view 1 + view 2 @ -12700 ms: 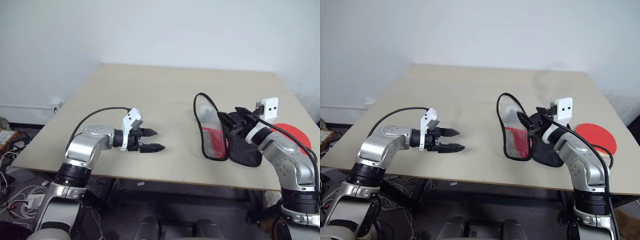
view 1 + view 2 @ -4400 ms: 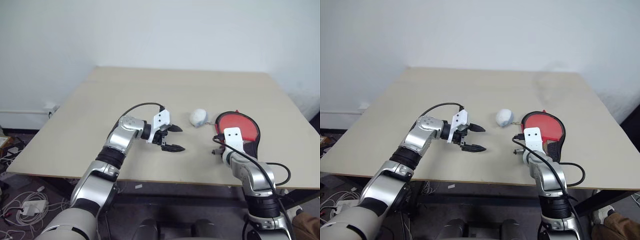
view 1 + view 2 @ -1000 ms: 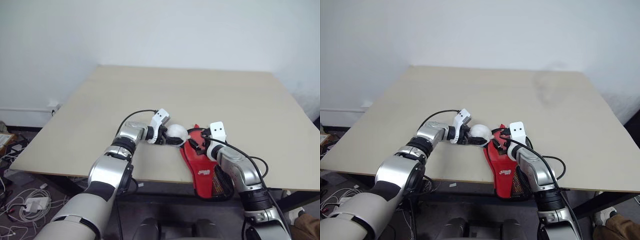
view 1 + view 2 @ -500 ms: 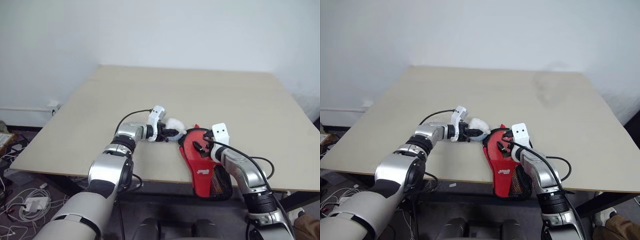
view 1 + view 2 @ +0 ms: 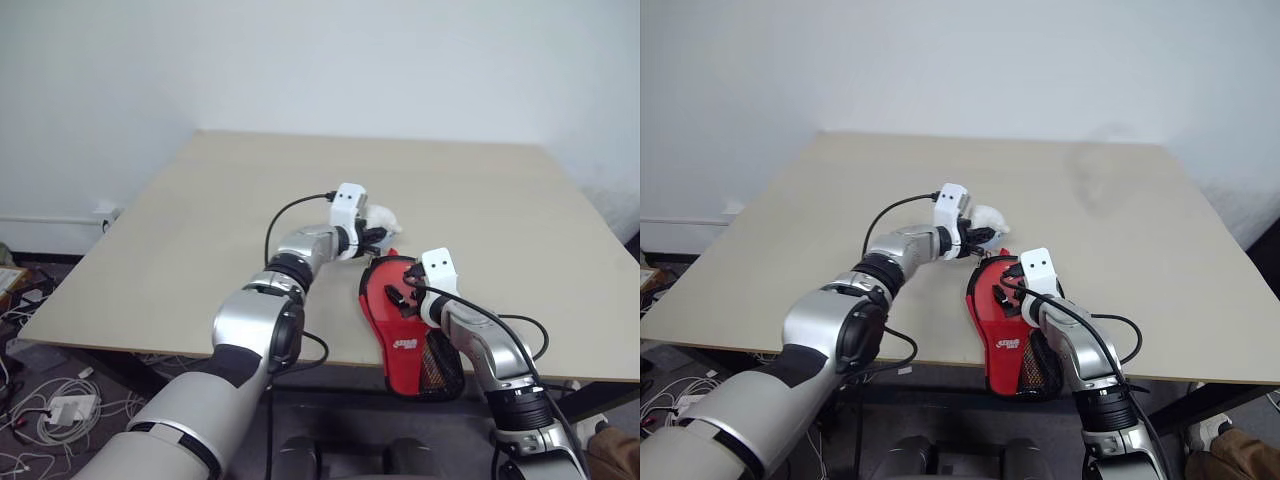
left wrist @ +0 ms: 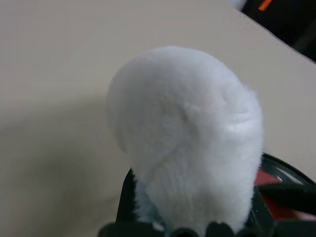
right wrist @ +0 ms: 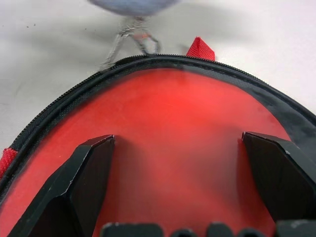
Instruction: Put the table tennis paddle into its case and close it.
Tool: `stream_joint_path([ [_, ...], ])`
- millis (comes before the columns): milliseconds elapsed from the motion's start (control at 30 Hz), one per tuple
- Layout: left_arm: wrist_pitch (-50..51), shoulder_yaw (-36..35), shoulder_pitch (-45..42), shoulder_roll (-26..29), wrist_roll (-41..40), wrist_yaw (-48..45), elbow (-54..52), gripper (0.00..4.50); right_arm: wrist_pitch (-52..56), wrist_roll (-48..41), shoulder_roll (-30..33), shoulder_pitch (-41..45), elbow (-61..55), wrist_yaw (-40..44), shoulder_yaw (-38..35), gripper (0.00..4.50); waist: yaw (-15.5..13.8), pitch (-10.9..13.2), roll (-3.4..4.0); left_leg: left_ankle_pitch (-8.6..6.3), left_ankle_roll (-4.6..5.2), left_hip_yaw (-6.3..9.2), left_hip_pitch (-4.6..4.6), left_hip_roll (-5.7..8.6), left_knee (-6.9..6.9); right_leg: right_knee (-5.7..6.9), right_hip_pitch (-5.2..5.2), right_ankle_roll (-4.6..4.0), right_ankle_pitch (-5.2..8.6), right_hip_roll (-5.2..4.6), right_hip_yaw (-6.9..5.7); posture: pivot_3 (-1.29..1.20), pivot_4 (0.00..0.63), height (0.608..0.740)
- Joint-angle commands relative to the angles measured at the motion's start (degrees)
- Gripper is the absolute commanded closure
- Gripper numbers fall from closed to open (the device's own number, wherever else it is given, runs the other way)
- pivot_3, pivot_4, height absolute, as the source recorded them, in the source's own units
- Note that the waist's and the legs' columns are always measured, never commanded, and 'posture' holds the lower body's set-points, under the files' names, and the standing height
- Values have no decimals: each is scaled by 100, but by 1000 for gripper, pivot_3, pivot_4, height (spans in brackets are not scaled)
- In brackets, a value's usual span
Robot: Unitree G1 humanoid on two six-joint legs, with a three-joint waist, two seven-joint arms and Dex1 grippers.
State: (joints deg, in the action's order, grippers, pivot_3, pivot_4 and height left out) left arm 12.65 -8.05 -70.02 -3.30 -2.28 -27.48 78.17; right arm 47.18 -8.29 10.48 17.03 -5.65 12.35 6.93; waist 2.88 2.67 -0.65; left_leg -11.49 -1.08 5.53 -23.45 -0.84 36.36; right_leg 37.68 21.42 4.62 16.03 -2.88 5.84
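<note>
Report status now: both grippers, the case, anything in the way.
Left gripper shut on white fluffy ball, lifted beside case. Right gripper open over red case at table front edge. Ball's chain runs to the zip.

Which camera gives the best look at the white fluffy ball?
The left wrist view: the fluffy ball sits close up in the left gripper, its fur plain to see. The head views show it small, beyond the red case. The right wrist view catches only its lower edge.
</note>
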Motion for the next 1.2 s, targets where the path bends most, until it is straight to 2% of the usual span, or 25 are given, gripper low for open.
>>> stream_joint_path([
  [33,-464,163,-315,-254,267,385,-129,4047,260,93,44,-265,234,17,145,0,0,0,0,0,0,0,0,0,-1,0,0,0,0,0,0,0,0,740],
  [267,-742,203,-253,-619,491,1060,-84,4050,263,122,24,-406,21,-16,120,0,-13,0,1,0,-1,-1,-1,4,-1,-2,1,0,0,-2,1,0,0,740],
  [533,-849,475,-105,-620,737,533,-80,4052,78,81,90,-594,-315,103,113,0,-20,0,1,1,-3,-1,-2,8,-1,-3,1,0,0,-5,0,0,0,740],
  [667,-904,525,-54,-524,710,-119,-140,2650,33,28,164,-598,-416,230,59,0,-17,1,2,3,-6,-1,-3,8,-3,-3,2,0,1,-4,0,0,0,740],
  [767,-946,571,-16,-410,749,-215,-160,1522,15,-47,292,-583,-524,398,-35,0,-15,1,2,3,-7,-1,-3,7,-4,-3,3,0,0,-5,0,0,0,740],
  [900,-901,556,34,-179,702,-627,-185,121,-37,-319,778,-851,-1074,934,-262,0,-15,2,3,3,-6,-1,-5,8,-5,-4,5,1,1,-5,0,0,0,740],
  [1100,-1069,371,96,92,456,-1300,-305,16,5,-884,1613,-1430,-1963,1688,-876,0,-21,7,0,3,-7,-2,-10,8,-5,-6,7,1,1,-6,0,0,0,740],
  [1200,-792,59,82,226,48,-1952,-356,16,27,-1223,1873,-1598,-2328,1953,-1199,0,-1,10,0,3,-7,-2,-11,8,-6,-6,10,1,1,-7,1,0,0,740],
])
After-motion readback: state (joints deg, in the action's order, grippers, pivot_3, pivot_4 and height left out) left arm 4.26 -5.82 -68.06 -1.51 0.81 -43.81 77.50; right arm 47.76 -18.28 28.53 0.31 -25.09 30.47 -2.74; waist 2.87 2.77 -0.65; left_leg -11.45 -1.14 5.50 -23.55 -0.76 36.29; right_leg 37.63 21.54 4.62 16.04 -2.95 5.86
